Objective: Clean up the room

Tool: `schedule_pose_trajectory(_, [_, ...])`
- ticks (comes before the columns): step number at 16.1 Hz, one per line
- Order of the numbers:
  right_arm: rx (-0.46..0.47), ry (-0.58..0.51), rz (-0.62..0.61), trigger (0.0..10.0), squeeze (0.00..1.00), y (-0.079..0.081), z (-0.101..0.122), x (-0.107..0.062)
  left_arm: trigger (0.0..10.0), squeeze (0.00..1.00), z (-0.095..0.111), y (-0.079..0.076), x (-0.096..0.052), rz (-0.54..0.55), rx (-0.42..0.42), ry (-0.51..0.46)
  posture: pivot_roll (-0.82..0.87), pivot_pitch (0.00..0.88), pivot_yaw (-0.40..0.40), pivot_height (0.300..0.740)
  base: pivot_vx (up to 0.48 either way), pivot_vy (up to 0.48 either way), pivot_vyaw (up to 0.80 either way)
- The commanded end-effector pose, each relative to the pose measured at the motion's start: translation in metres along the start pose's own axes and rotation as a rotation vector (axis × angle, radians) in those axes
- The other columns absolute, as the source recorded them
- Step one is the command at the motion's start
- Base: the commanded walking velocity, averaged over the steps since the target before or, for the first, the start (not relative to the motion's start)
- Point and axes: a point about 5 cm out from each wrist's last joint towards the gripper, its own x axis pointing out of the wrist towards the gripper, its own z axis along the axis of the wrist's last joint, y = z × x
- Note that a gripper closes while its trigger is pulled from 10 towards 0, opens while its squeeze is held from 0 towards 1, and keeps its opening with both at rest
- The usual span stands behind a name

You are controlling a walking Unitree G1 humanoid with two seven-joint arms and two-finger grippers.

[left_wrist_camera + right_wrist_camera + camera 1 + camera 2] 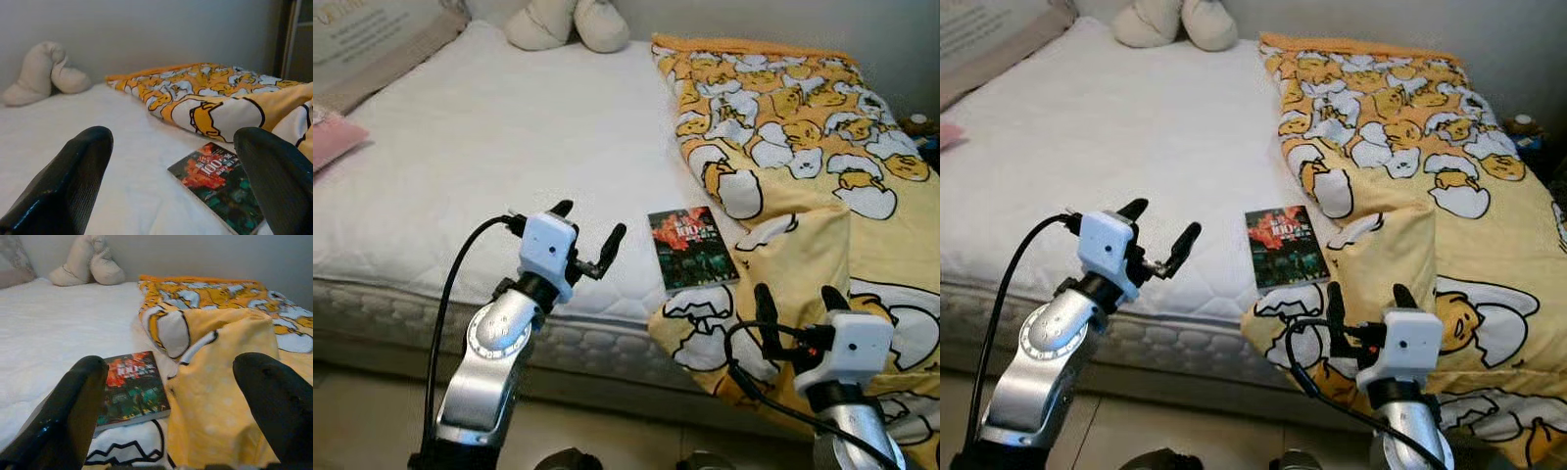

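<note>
So the bed (489, 147) with its white quilted mattress takes up most of the frame, and a yellow blanket (803, 147) covered in egg cartoons is bunched over the right side, spilling off the front edge at lower right. Up top in the middle there's a cream plush toy (568, 22) against the wall, and a pink pillow (331, 137) peeks in at the left edge. A book (691, 248) with a dark red-green cover lies flat near the mattress edge, center frame, its right side touching the blanket. The left gripper (587, 235) hovers just left of the book, fingers spread, holding nothing. The right gripper (798, 304) sits low at lower right over the blanket fold, also spread and empty.
</note>
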Motion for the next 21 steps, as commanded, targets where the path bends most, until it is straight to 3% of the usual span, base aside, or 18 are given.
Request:
schedule_pose_trajectory(1, [-0.002, -0.006, -0.006, 10.0, 0.00, 0.001, 0.001, 0.003, 10.0, 0.00, 0.001, -0.002, 0.004, -0.011, -0.010, 0.004, -0.14, 0.000, 0.023, 0.714, 0.469, 0.000, 0.00])
schedule_pose_trajectory(3, [-0.025, -0.009, 0.006, 10.0, 0.00, 0.004, 0.000, 0.010, 10.0, 0.00, 0.007, -0.010, 0.014, -0.046, -0.010, -0.018, -0.14, 0.000, 0.031, 0.714, 0.480, 0.000, 0.00])
schedule_pose_trajectory(9, [-0.028, 0.026, 0.007, 10.0, 0.00, 0.002, -0.009, 0.009, 10.0, 0.00, 0.003, -0.020, 0.020, -0.101, -0.031, 0.017, -0.16, 0.000, 0.044, 0.714, 0.480, 0.000, -0.60])
schedule_pose_trajectory(14, [-0.036, 0.046, 0.025, 10.0, 0.00, 0.005, -0.013, 0.008, 10.0, 0.00, -0.003, -0.018, 0.024, -0.072, -0.050, 0.063, -0.16, 0.000, 0.035, 0.714, 0.459, 0.000, -0.12])
schedule_pose_trajectory(17, [-0.043, 0.052, 0.035, 10.0, 0.00, 0.003, -0.013, 0.006, 10.0, 0.00, -0.002, -0.019, 0.028, -0.070, 0.002, 0.056, -0.16, 0.000, 0.024, 0.714, 0.380, 0.000, 0.00])
schedule_pose_trajectory(18, [-0.047, 0.062, 0.050, 10.0, 0.00, 0.004, -0.013, 0.003, 10.0, 0.00, -0.015, -0.007, 0.037, 0.013, -0.053, 0.151, -0.16, 0.000, 0.012, 0.714, 0.000, 0.000, 0.00])
schedule_pose_trajectory(21, [-0.061, 0.090, 0.090, 10.0, 0.00, 0.005, -0.013, -0.008, 10.0, 0.00, -0.049, 0.014, 0.039, 0.125, -0.132, 0.313, -0.19, 0.000, 0.000, 0.714, 0.000, 0.000, 0.00])
